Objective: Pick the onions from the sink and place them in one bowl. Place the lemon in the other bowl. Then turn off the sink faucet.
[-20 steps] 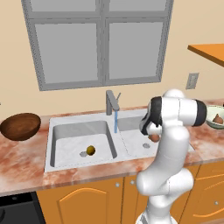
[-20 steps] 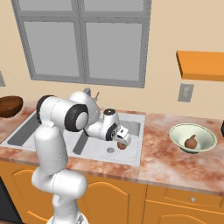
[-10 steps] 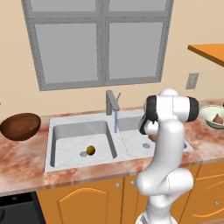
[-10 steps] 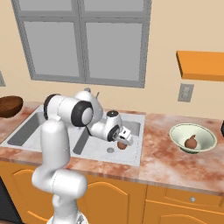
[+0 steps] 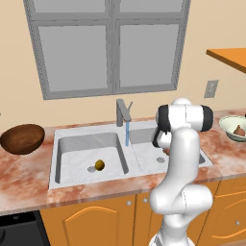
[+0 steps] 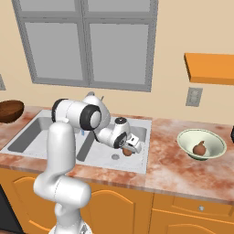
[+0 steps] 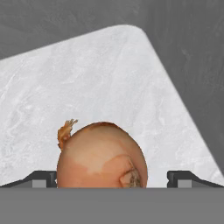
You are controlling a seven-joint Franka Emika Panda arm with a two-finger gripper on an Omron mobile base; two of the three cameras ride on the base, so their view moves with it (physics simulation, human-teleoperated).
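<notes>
The two dark fingertips (image 7: 43,178) are spread as wide as they go, one seen on each side of an onion (image 7: 101,156) that sits between them, right up by the left one; a gap is left only at the right side, so nothing is gripped. The gripper (image 6: 129,147) is held low inside the right basin of the sink (image 6: 141,125), and the reddish-brown onion (image 6: 127,151) is seen on the pale marbled floor just beside the round drain (image 6: 115,156). In the left basin the small yellow-olive lemon (image 5: 99,165) is found lying next to the other drain (image 5: 91,169). A blue stream of water (image 5: 127,134) is being poured from the grey faucet (image 5: 122,112) at the far rim. On the counter to the right, a second onion (image 6: 199,148) is seen resting in the pale green bowl (image 6: 186,138). Far to the left, the dark wooden bowl (image 5: 22,138) is set on the counter, well apart from the sink
</notes>
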